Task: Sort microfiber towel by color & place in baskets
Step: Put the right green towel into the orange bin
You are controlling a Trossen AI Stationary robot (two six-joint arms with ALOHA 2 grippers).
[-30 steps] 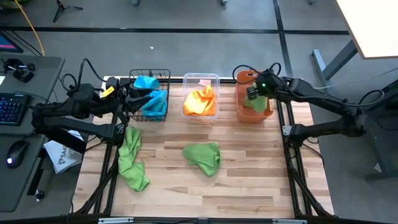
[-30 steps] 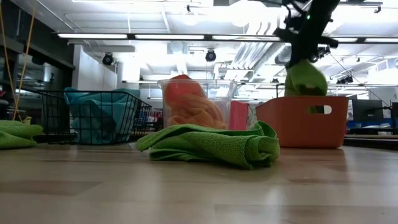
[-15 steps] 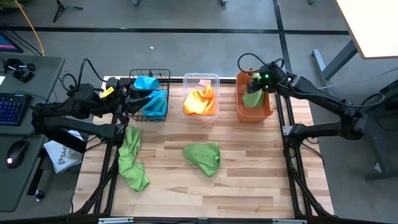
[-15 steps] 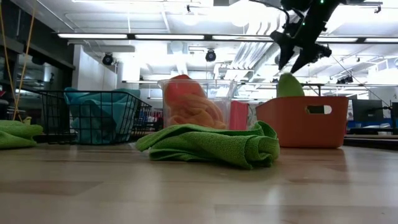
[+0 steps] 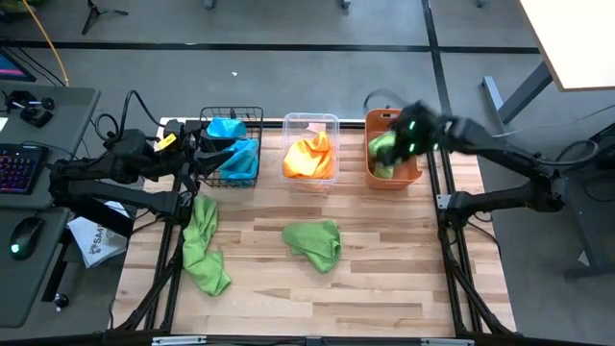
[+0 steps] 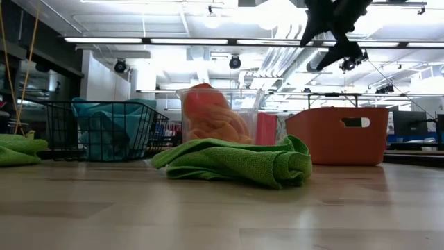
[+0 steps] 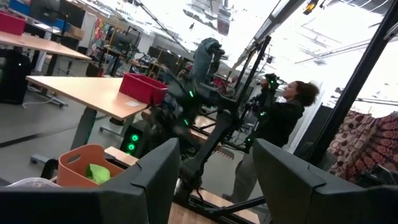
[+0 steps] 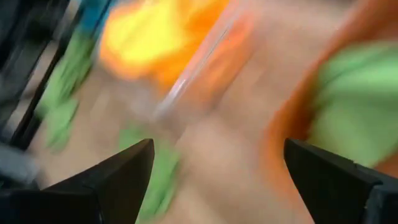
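Presently right gripper hung over orange bin, fingers spread, green towel dropped inside. Left gripper waited by wire basket, fingers parted, empty. Judged next: fetch green towel on tabletop.

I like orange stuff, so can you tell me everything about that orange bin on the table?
The orange bin is a small rectangular tub that looks like smooth plastic, with a slot handle cut in its side. It stands upright at the far right of the wooden table, last in the row, just right of the clear tub. A lime green towel lies crumpled inside it. The right hand hangs open above it, not touching.
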